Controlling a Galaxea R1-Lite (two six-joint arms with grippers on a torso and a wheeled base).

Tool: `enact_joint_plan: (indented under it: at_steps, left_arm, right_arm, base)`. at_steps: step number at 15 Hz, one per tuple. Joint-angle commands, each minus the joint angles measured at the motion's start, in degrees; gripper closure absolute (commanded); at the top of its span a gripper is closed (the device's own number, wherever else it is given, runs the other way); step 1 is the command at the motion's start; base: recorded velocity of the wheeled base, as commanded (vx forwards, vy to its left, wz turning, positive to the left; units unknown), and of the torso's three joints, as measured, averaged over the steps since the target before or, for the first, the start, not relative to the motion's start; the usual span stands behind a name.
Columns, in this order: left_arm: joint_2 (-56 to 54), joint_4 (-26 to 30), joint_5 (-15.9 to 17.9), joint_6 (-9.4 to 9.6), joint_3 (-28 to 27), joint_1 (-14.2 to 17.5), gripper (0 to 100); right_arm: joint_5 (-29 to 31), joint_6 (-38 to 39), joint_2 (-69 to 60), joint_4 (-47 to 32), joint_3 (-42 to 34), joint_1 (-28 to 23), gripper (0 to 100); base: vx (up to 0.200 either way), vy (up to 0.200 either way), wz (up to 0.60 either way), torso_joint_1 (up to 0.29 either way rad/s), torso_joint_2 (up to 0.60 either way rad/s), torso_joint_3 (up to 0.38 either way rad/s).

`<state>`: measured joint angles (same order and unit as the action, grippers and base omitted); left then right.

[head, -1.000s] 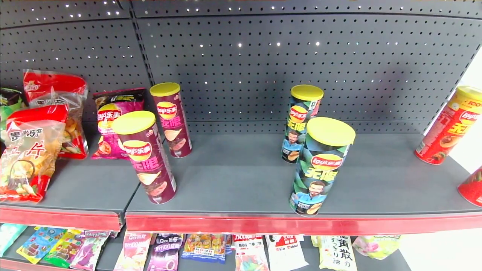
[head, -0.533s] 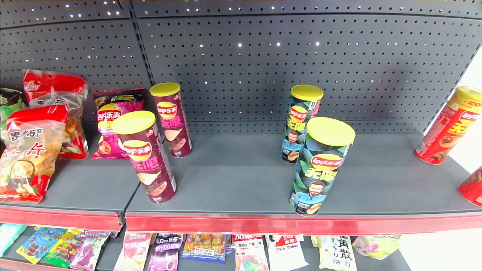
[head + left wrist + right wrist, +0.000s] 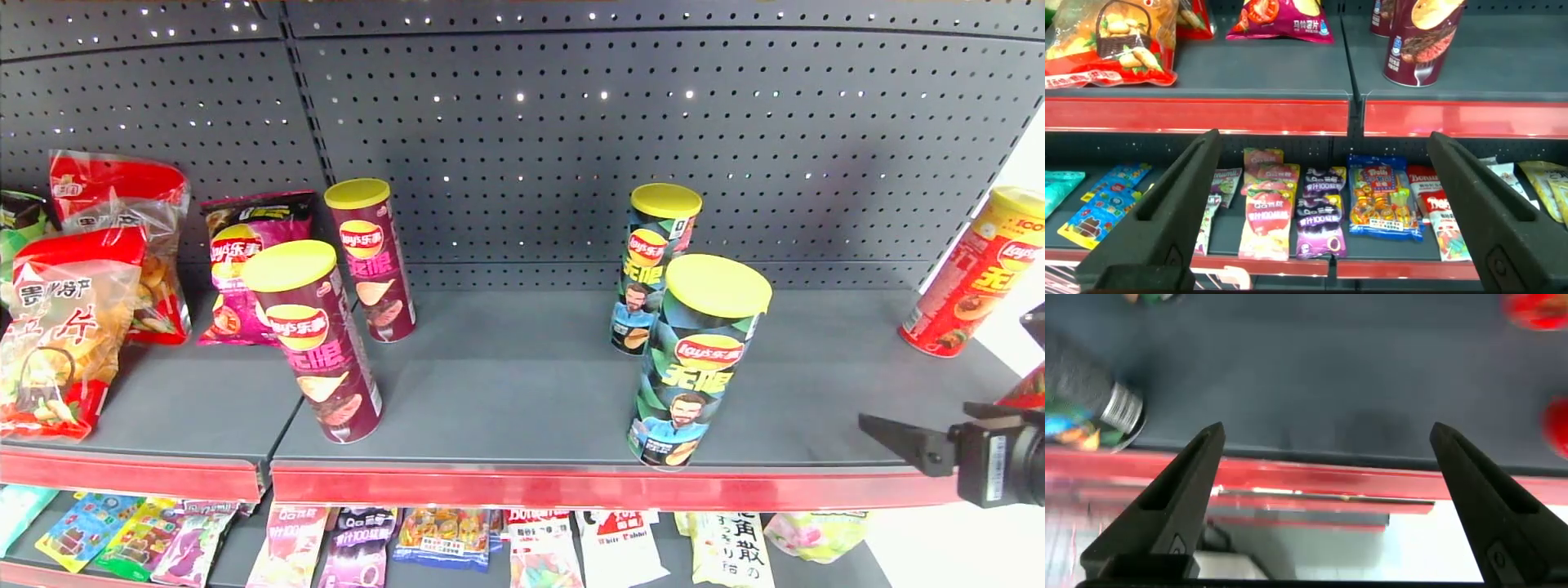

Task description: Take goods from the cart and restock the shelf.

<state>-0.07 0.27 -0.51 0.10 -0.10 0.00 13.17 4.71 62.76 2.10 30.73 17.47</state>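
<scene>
Shelf [image 3: 522, 384]: a flat, smooth grey metal board with a shiny red lip [image 3: 571, 486] along its front.
Back wall [image 3: 522, 147]: grey metal, full of small round holes in neat rows.
Purple cans [image 3: 314, 343]: two tall round tubes with flat yellow lids. They stand upright on the left part of the shelf, one near the lip and one farther back.
Green cans [image 3: 698, 359]: two tubes of the same shape, dark green with a triangle pattern and a picture of a person. One stands near the lip and the other just behind it. The front one has a shiny metal bottom rim.
Red can [image 3: 971, 278]: the same tube shape with a yellow lid, at the right end of the shelf by the back wall.
Labels: each can has a round red and yellow badge with big pink or yellow letters under it.
Bags [image 3: 61, 327]: crinkly, shiny plastic, at the far left of the shelf.
Packets [image 3: 445, 535]: small, flat and bright, in a row on the lower shelf.
Right gripper [image 3: 1327, 433]: in front of the lip, to the right of the front green can. Its hard black fingers [image 3: 1176, 498] are spread wide and hold nothing.
Left gripper [image 3: 1323, 137]: lower down, in front of the packets. Its fingers are spread wide and hold nothing.
</scene>
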Motion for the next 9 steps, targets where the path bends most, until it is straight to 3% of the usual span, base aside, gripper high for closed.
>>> enact_joint_plan:
  at_steps: [1, 6, 9]
  left_arm:
    - [0.1, 0.0, 0.0, -0.01, 0.0, 0.0, 0]
    - [0.1, 0.0, 0.0, -0.01, 0.0, 0.0, 0]
    - [0.1, 0.0, 0.0, -0.01, 0.0, 0.0, 0]
  right_arm:
    - [0.1, 0.0, 6.2, 0.6, 0.1, 4.2, 0]
    - [0.1, 0.4, 13.5, 8.5, -0.7, 4.8, 0]
    - [0.1, 0.5, 15.0, 8.8, -1.0, 6.3, 0]
  base:
    - [0.000, 0.000, 0.00, 0.000, 0.00, 0.000]
    - [0.000, 0.000, 0.00, 0.000, 0.00, 0.000]
    - [0.000, 0.000, 0.00, 0.000, 0.00, 0.000]
